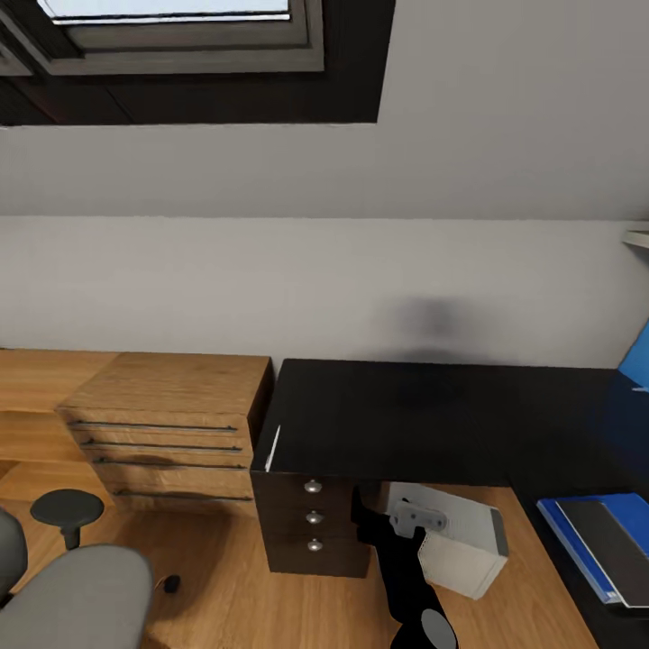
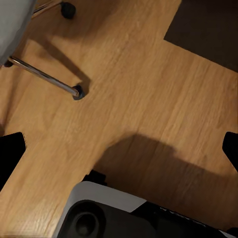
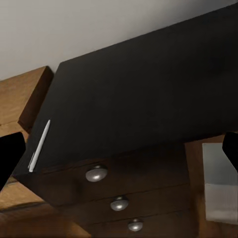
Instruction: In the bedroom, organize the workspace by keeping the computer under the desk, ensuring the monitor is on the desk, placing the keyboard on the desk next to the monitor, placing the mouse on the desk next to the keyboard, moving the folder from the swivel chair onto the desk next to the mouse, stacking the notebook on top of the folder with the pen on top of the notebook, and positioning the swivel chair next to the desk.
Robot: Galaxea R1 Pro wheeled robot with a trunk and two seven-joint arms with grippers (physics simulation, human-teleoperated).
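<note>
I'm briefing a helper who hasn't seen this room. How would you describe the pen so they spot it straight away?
Find the long glossy black desk against the pale wall, beside the wooden dresser. Go to the desk's end nearest that dresser, above the drawers with round silver knobs. There, along the very edge of the top, lies the thin white stick-like pen, the only pale thing on that dark surface.

A brown wooden dresser (image 1: 162, 424) with long bar handles stands by the white wall (image 1: 270, 279). A grey office chair (image 1: 66, 510) sits on the wooden floor (image 1: 216, 586). A window (image 1: 180, 27) is up high.
</note>
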